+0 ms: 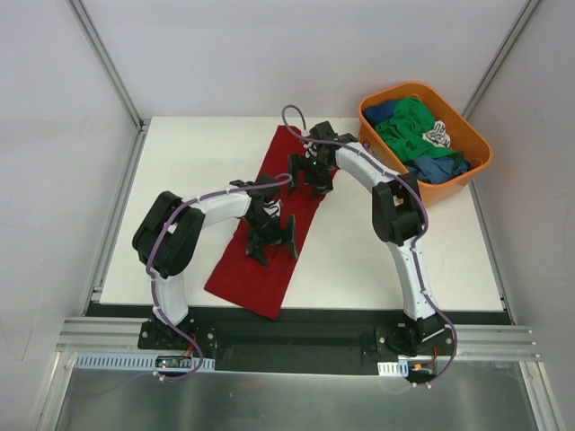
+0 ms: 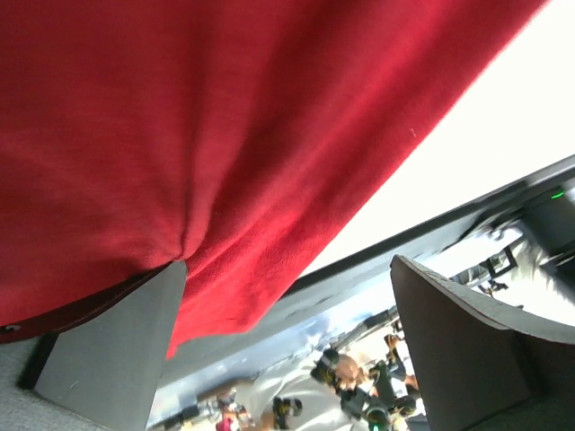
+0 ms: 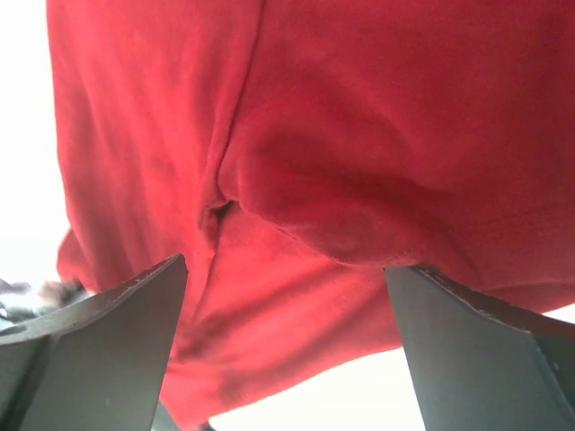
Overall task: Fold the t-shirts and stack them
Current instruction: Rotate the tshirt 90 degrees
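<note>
A dark red t-shirt point(image 1: 259, 274) lies on the white table point(image 1: 377, 251) as a long narrow strip running diagonally from back to front. My left gripper point(image 1: 272, 235) is down on its middle, open. In the left wrist view the red cloth point(image 2: 225, 135) puckers at the tip of one finger point(image 2: 108, 350), and the edge of the cloth is between the open jaws of the gripper point(image 2: 287, 350). My right gripper point(image 1: 310, 175) is open over the strip's far part, and its fingers point(image 3: 99, 350) straddle a raised fold of red cloth point(image 3: 341, 135). A green t-shirt point(image 1: 409, 126) and a blue one point(image 1: 440, 168) lie crumpled in the tub.
An orange plastic tub point(image 1: 467, 180) stands at the table's back right corner, holding several bunched garments. Grey walls with metal frame posts enclose the table on three sides. A black rail point(image 1: 296, 337) with both arm bases runs along the near edge.
</note>
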Action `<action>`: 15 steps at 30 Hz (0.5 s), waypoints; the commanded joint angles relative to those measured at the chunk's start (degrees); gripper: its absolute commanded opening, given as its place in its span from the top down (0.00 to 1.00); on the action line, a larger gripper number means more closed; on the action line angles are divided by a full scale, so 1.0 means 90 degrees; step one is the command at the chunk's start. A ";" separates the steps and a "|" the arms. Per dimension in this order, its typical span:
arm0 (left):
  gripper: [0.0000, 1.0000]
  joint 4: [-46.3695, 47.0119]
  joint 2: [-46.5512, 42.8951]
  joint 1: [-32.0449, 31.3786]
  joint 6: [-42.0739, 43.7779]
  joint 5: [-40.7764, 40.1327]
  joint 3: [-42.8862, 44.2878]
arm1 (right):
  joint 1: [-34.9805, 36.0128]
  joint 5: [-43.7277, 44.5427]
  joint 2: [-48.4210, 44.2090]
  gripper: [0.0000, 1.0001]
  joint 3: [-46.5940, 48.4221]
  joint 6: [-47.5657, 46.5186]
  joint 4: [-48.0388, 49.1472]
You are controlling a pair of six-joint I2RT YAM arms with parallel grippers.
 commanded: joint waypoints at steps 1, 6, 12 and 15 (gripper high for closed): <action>0.01 0.0457 0.0656 -0.0194 -0.0032 -0.0045 0.1068 | -0.0336 0.0214 0.1057 0.03 0.2013 -0.0782 -0.0479; 0.01 0.0467 0.1008 -0.0380 -0.0188 -0.0308 0.2231 | -0.0736 -0.0194 0.1099 0.03 0.2383 -0.0772 0.0483; 0.01 0.0457 0.0415 -0.0390 -0.0188 -0.0542 0.2370 | -0.0649 -0.0588 -0.0228 0.03 0.1847 -0.1329 0.0819; 0.01 0.0360 -0.0512 -0.0390 -0.0071 -0.1242 0.1590 | -0.0639 -0.0500 -0.1243 0.03 0.0745 -0.1222 0.1199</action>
